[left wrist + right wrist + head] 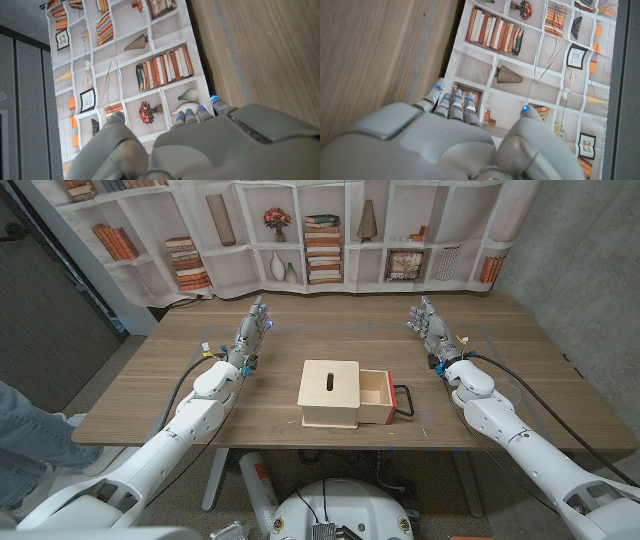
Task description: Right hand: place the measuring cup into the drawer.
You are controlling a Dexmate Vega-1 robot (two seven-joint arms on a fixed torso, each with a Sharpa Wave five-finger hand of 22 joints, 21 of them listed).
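A pale wooden box (330, 388) with a slot in its lid stands at the table's near middle. Its drawer (374, 392) is pulled out to the right. A dark loop with a red edge (403, 401) sits at the drawer's right end; I cannot tell whether it is the drawer's pull or part of the measuring cup. My right hand (430, 328) (430, 145) is up to the far right of the box, fingers apart, holding nothing. My left hand (251, 330) (210, 145) mirrors it at the far left, also holding nothing.
The wooden table (150, 395) ends at a backdrop printed with bookshelves (320, 240). A person's leg in jeans (20, 430) shows at the left edge, beside the table. A concrete wall (590, 270) stands to the right.
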